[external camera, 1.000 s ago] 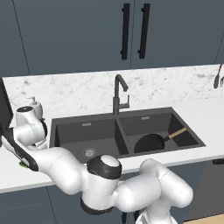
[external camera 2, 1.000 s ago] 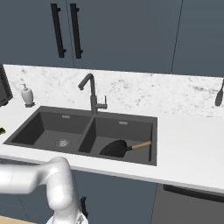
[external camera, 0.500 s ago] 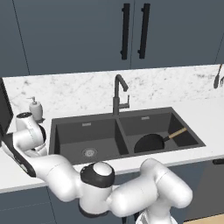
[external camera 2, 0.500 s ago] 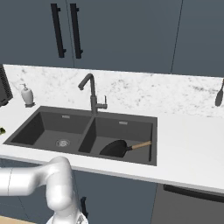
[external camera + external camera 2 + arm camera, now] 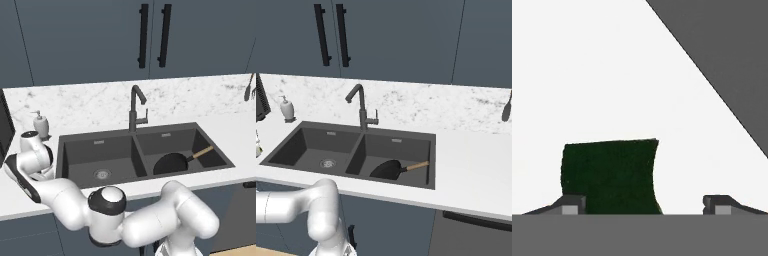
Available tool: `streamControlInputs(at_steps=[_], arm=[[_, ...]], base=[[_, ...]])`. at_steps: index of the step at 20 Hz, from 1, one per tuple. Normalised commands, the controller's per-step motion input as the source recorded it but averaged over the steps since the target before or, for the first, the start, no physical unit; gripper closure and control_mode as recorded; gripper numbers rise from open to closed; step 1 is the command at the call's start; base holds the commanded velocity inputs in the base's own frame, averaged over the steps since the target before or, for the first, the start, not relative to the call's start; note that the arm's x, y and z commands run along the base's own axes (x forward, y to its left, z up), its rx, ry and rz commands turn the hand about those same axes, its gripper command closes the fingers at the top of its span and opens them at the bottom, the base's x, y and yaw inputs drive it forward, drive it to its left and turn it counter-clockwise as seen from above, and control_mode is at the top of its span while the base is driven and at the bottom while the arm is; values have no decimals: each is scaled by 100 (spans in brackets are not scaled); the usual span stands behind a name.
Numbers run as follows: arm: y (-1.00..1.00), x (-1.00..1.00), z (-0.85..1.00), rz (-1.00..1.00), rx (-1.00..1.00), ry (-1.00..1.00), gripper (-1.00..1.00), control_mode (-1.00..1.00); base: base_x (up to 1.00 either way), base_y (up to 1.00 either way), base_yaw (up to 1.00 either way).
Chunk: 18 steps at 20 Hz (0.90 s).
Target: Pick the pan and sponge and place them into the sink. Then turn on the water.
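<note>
The sponge, dark green on top, lies on the white counter between my gripper's fingertips. It sits close to the left fingertip, with a wide gap to the right one. The gripper is open. My white hand hangs low over the counter just left of the sink. The black pan rests in the right basin, its wooden handle pointing up to the right. No water runs from the dark faucet.
A white soap dispenser stands behind my hand near the wall. A dark appliance rises at the counter's left end. A dark utensil hangs on the wall at the far right.
My hand has sunk toward the counter beside the sink's left basin. The pan and the faucet have not moved.
</note>
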Motion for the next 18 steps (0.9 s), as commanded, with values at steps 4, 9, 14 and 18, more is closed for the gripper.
streamControlInputs(at_steps=[4, 9, 14, 18], arm=[[21, 23, -33, 0, 0, 0, -100, -100], [25, 22, -31, 0, 0, -3, -100, -100], [9, 0, -52, 2, 0, -10, -100, -100], [1, -5, -35, 3, 0, -15, 100, -100]], base=[[0, 0, 0], [0, 0, 0], [0, 0, 0], [0, 0, 0]])
